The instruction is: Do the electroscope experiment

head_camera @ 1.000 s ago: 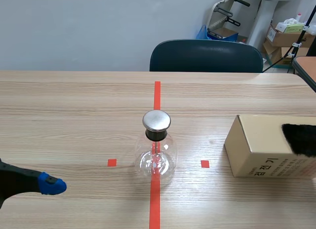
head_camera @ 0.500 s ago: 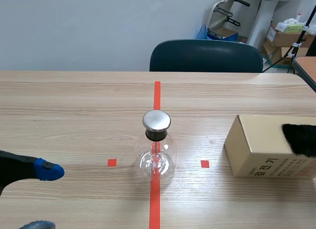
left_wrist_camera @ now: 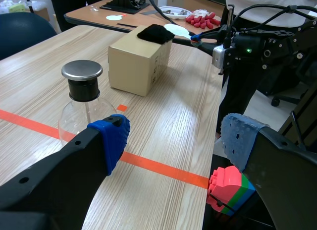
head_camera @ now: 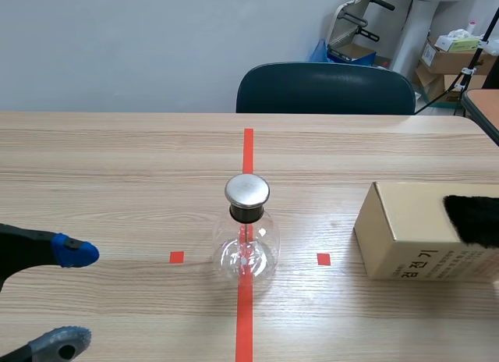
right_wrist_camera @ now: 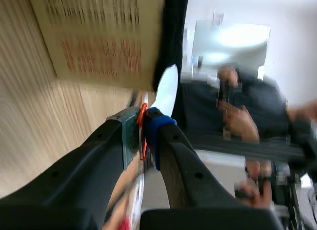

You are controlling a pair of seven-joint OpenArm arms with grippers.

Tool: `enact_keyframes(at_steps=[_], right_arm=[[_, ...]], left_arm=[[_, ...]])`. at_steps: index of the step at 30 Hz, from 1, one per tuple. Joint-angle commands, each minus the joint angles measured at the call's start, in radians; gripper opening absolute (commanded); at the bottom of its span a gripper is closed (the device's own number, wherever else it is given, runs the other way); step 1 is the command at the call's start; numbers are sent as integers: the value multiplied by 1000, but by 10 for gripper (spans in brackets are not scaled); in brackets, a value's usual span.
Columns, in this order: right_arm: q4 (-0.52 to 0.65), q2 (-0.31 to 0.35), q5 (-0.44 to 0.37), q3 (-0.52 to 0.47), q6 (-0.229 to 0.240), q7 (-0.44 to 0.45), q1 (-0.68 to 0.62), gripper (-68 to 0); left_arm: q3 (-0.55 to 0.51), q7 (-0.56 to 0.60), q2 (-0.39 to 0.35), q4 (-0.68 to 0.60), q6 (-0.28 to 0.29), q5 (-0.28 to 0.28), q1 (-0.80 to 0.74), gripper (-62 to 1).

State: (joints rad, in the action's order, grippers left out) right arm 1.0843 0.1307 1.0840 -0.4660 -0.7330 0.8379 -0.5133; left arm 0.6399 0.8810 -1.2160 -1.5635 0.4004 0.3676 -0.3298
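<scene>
- The left claw (head_camera: 74,298) hangs well over the table with its fingers about half open and nothing between them.
- The electroscope (head_camera: 248,241), a clear glass flask with a black neck and a flat metal cap (head_camera: 247,190), stands upright on the red tape line. It is ahead of the left claw and off to its blue-pad side, well apart from it.
- If this claw is meant to steady the flask, it should probably come in level at the bulb or neck and close softly. Round glass slips and tips easily. It should keep off the cap, since touching it would likely drain any charge.
- Beyond the flask sits a cardboard box (head_camera: 409,233) with a black fur cloth (head_camera: 474,219) lying on top.
- The right claw (right_wrist_camera: 142,136) is just beside that box, pinched narrow on the handle of a flat white paddle (right_wrist_camera: 142,122).
- My guess is that it is the piece to be charged. If so, a firm pinch and a slow, straight approach to the cap would serve best.
</scene>
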Motion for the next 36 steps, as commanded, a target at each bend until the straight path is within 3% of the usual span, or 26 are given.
enact_keyframes(at_steps=[1, 3, 5, 9, 11, 13, 17, 19, 24, 26, 33, 36], right_arm=[[9, 13, 1, 0, -38, 102, 4, -665], [9, 10, -1, 0, -37, 193, 4, -665], [9, 7, -6, 0, -37, 183, 3, -665], [9, 8, -14, -1, -38, -64, -2, -665], [9, 8, -14, -1, -37, -110, -2, -665], [9, 9, -13, 0, -37, -45, 1, -665], [9, 13, -14, 0, -37, 224, 4, -665], [9, 10, -14, 0, -38, 241, 3, -665], [9, 8, -14, -1, -45, -44, -2, -665], [9, 11, -14, -1, -45, -84, -2, -665], [9, 16, -11, 0, -45, 254, -2, -665], [9, 7, -14, 0, -45, 172, -3, -665]], left_arm=[[-4, 21, 2, -22, 3, 6, -2, -193], [-4, 21, 2, -22, 2, 7, -2, -193], [-4, 21, 2, -22, 2, 7, -2, -193], [-4, 21, 2, -22, 3, 8, -2, -193], [-4, 21, 2, -22, 3, 11, -2, -193], [-4, 20, 2, -22, 3, 11, -2, -193], [-4, 20, 2, -22, 3, 11, -2, -193], [-4, 21, 2, -22, 3, 11, -2, -193], [-4, 20, 2, -22, 3, 11, -2, -193], [-4, 20, 2, -22, 2, 11, -2, -193], [-5, 20, 2, -22, 2, 10, -2, -193], [-5, 21, 2, -22, 2, 11, -2, -193]])
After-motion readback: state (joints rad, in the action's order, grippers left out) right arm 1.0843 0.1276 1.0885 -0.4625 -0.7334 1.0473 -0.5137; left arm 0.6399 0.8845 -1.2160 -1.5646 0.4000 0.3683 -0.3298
